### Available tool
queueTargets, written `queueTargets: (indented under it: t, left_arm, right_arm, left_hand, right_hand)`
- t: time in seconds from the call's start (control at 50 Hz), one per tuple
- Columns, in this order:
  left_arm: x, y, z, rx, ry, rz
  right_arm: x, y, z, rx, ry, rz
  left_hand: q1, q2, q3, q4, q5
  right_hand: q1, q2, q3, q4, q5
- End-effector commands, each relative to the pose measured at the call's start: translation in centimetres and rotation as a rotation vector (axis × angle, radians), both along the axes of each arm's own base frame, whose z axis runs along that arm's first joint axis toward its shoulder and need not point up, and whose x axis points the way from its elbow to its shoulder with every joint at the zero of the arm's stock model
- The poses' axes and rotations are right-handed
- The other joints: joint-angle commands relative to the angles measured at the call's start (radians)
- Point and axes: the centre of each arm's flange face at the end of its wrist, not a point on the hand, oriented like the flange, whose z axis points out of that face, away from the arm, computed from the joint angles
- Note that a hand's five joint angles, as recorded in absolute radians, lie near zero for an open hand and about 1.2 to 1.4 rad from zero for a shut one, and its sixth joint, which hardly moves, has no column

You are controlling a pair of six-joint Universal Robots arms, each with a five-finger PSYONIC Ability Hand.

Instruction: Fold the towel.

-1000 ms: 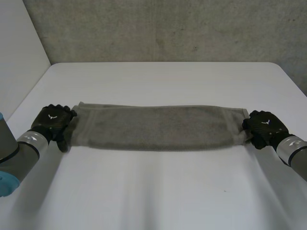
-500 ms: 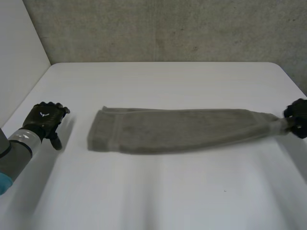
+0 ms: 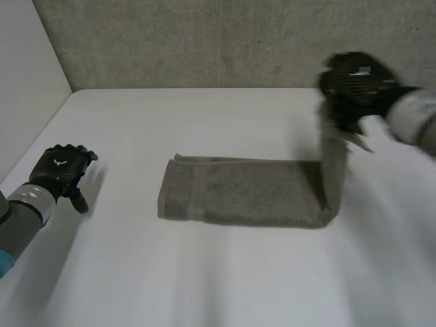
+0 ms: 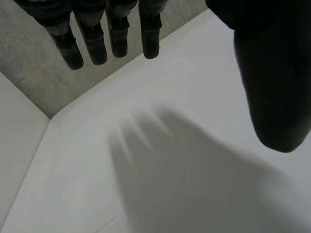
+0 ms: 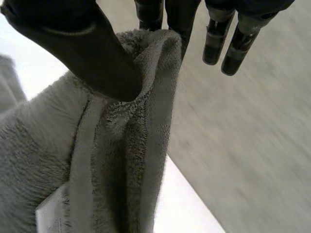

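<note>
- The grey towel (image 3: 245,191) lies on the white table (image 3: 204,116) as a long narrow band, with its long axis running across the robot, from the left arm's side to the right arm's side.
- Its right end is held above the table by the right hand (image 3: 354,82). In the right wrist view the cloth is pinched between the thumb (image 5: 82,53) and the fingers (image 5: 175,14), so this hand is closed on the towel's short edge.
- From that grip the cloth hangs steeply down to the table, and the rest lies flat (a bend is seen where the hanging part meets the flat part).
- The left hand (image 3: 60,169) is placed well apart from the towel's free end (image 3: 170,187), on its outer side. Its fingers (image 4: 116,34) are straight and nothing is held.
- The free end lies to the left of the right hand, along the long axis. It is judged that the held end should be carried that way and laid on the free end, edge on edge.
- Only the right hand is on the cloth, while the left hand is the nearer one to the free end, in case that end must be pinned.
</note>
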Motion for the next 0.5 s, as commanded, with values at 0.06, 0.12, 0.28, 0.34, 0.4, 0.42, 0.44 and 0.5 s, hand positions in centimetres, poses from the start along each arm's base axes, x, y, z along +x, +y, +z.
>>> queueTargets:
  t: [0.06, 0.12, 0.28, 0.34, 0.4, 0.42, 0.44, 0.5]
  left_arm:
    - [-0.3, 0.4, 0.0, 0.003, -0.001, -0.008]
    - [-0.4, 0.5, 0.0, 0.003, -0.001, -0.011]
    - [-0.7, 0.8, -0.1, 0.011, -0.001, -0.020]
    - [-1.0, 1.0, 0.3, -0.001, -0.001, -0.029]
    - [-1.9, 1.4, 1.1, -0.027, 0.001, -0.060]
    - [-1.9, 1.4, 1.1, -0.027, 0.001, -0.060]
    - [-2.5, 1.6, 1.5, -0.042, 0.002, -0.076]
    - [-3.7, 2.0, 2.4, -0.071, 0.008, -0.115]
  right_arm:
    - [15.1, 7.8, -5.0, -0.053, 0.064, 0.314]
    - [18.4, 9.9, -7.8, -0.056, 0.092, 0.370]
    - [21.7, 13.0, -13.8, -0.030, 0.164, 0.459]
    - [21.3, 13.3, -14.0, -0.021, 0.174, 0.448]
    - [20.5, 13.5, -12.3, -0.038, 0.161, 0.425]
    - [19.9, 13.6, -11.0, -0.050, 0.146, 0.408]
    - [19.9, 13.6, -11.0, -0.050, 0.146, 0.408]
    - [18.2, 13.4, -8.7, -0.045, 0.091, 0.365]
  left_hand:
    - [-0.098, -0.065, -0.052, -0.059, -0.052]
    - [-0.098, -0.065, -0.052, -0.059, -0.052]
    - [-0.095, -0.062, -0.052, -0.059, -0.049]
    - [-0.098, -0.065, -0.052, -0.059, -0.052]
    - [-0.095, -0.062, -0.052, -0.059, -0.049]
    - [-0.095, -0.062, -0.052, -0.059, -0.049]
    - [-0.095, -0.062, -0.052, -0.059, -0.049]
    - [-0.098, -0.065, -0.052, -0.059, -0.052]
  right_hand:
    - [0.109, 0.116, -0.043, -0.076, 0.068]
    - [0.109, 0.116, -0.043, -0.076, 0.068]
    - [-0.833, -0.826, -0.043, -0.076, -0.874]
    - [-1.113, -1.106, -0.043, -0.076, -1.154]
    - [-1.113, -1.106, -0.043, -0.076, -1.154]
    - [-1.113, -1.106, -0.043, -0.076, -1.154]
    - [-1.113, -1.106, -0.043, -0.076, -1.154]
    - [-1.113, -1.106, -0.043, -0.076, -1.154]
